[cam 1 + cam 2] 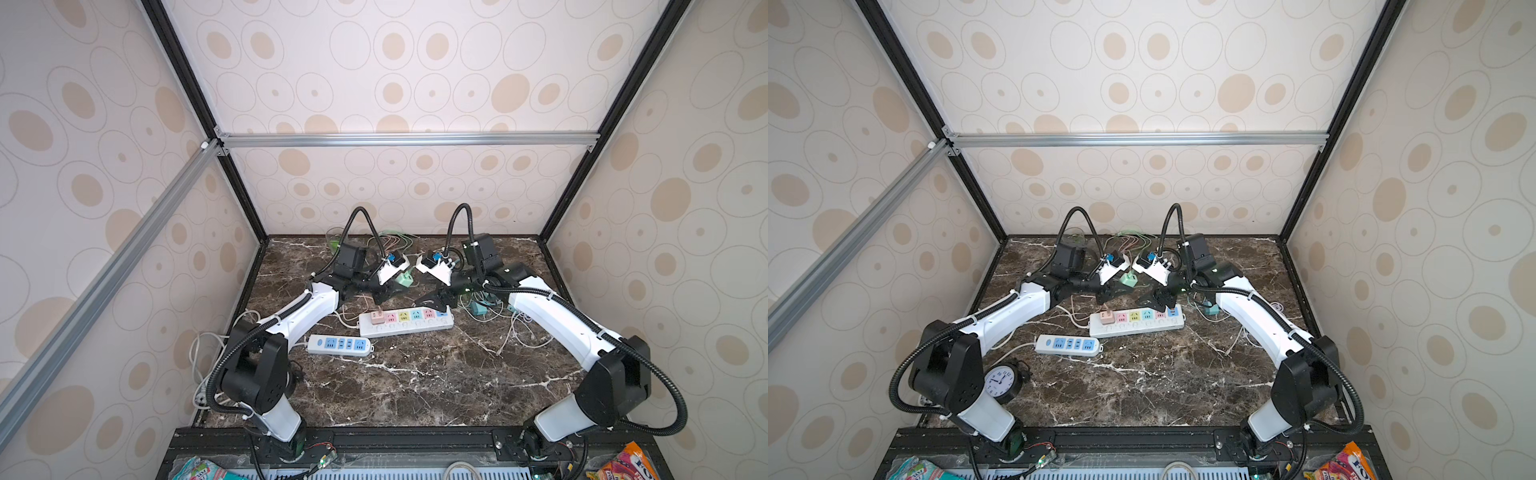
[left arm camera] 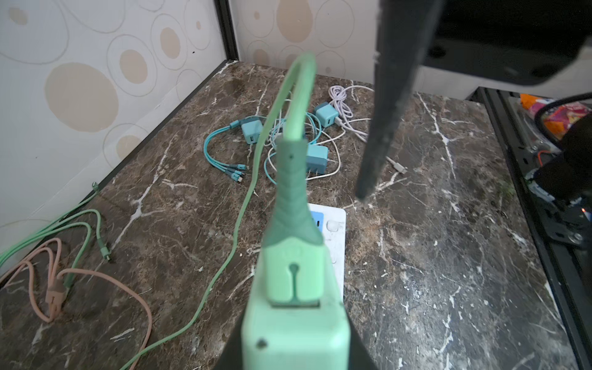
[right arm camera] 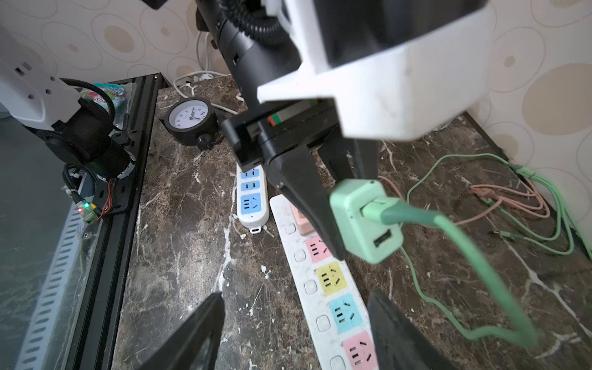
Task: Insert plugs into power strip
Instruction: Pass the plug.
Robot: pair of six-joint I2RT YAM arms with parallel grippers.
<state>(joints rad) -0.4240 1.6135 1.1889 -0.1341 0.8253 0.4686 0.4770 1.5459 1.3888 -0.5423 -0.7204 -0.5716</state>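
**Mia:** What is the left hand holding?

**Ben:** The left hand (image 3: 346, 217) is shut tight on the mint green plug (image 3: 371, 230). It holds the plug up in the air by the long power strip (image 1: 399, 330). The right hand (image 3: 296, 298) is open wide with nothing in it, low over the same strip.

**Mia:** How should the plug go in?

**Ben:** I think it has to turn so its pins face down. Then it lines up over a free hole, maybe the pink socket (image 3: 317, 250) next to the pink plug (image 1: 377, 317) that is already in. Go down straight and slow. The green cable (image 3: 464, 243) hangs loose and could tug it sideways.

**Mia:** What can't you see?

**Ben:** The pins, because a black finger (image 3: 307, 205) hides them. In the left wrist view the plug covers most of the strip, so I can't tell if it is over a hole. In both top views the right hand covers a bit of the strip's end
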